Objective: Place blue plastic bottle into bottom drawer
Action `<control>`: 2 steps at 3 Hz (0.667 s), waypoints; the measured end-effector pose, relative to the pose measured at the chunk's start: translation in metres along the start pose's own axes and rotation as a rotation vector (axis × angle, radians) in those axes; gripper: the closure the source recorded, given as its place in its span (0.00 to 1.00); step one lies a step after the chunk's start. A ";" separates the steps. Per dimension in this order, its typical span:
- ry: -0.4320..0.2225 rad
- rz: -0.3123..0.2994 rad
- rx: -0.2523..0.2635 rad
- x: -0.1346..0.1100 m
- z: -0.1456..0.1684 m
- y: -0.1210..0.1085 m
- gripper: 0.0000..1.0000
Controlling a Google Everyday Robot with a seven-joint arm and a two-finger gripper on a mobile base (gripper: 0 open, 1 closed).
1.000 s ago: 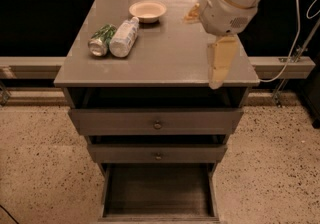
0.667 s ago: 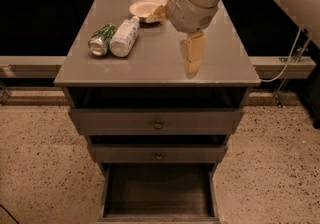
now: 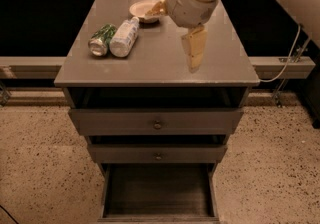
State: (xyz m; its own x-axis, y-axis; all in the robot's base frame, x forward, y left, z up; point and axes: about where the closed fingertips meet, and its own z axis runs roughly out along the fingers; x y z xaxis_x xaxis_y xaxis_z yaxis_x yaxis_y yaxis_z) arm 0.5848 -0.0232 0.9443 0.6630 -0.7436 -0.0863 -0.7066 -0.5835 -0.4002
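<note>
Desk (image 3: 150, 65) top is mostly bare at centre and front, with open room between the gripper (image 3: 193, 64) and the left edge. The gripper hangs over the right-centre of the desk, tip pointing down; it is open. The blue plastic bottle (image 3: 124, 37) lies on its side at upper left, well apart from the gripper and touching the green can (image 3: 101, 40). A small dish (image 3: 141, 11) sits behind it. The bottom drawer (image 3: 157, 190) is pulled open at the frame bottom. Label text is unreadable.
</note>
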 end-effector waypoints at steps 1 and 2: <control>0.002 -0.156 0.034 0.008 0.002 -0.032 0.00; 0.056 -0.354 0.022 0.024 0.013 -0.067 0.00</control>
State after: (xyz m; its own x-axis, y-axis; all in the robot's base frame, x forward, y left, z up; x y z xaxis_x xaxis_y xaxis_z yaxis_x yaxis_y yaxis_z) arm 0.6507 0.0025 0.9566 0.8507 -0.5137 0.1113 -0.4297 -0.8016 -0.4156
